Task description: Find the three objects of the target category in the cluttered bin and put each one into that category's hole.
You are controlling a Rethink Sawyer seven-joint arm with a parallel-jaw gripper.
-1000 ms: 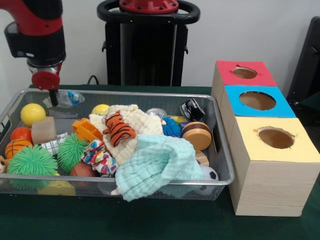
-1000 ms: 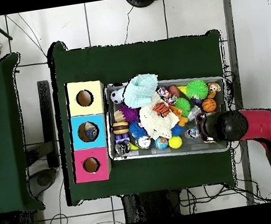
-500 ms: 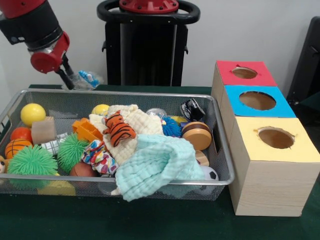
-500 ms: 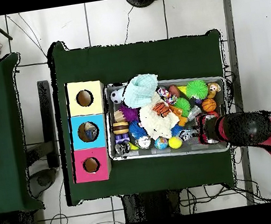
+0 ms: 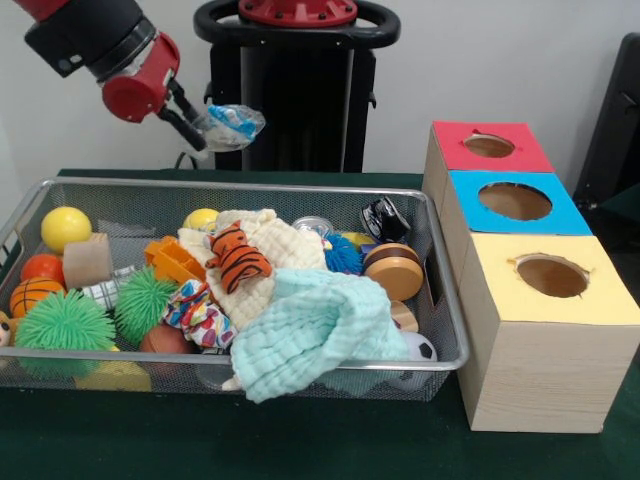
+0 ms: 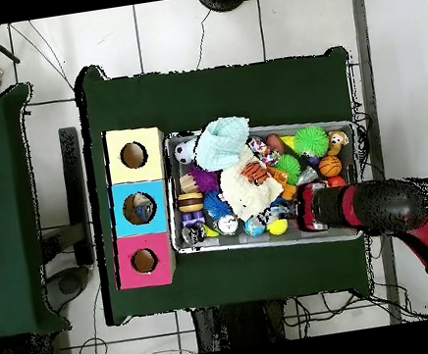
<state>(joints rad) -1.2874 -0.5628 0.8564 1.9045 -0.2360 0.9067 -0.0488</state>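
The hand pinches a clear plastic packet above the bin's far edge; the 3 holed boxes stand beyond the bin's opposite end.

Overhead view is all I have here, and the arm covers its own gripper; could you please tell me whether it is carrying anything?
Observer: Yes. In the front view the gripper is shut on a clear plastic packet with blue print.
Operator: Thank you. Is the packet up out of the bin, or down among the toys?
Observer: Up out of it. The packet hangs in the air above the far rim of the wire bin and touches no toy.
Operator: And how is the gripper oriented?
Observer: It is tilted rather than pointing straight down, slanting toward the side where the red box stands.
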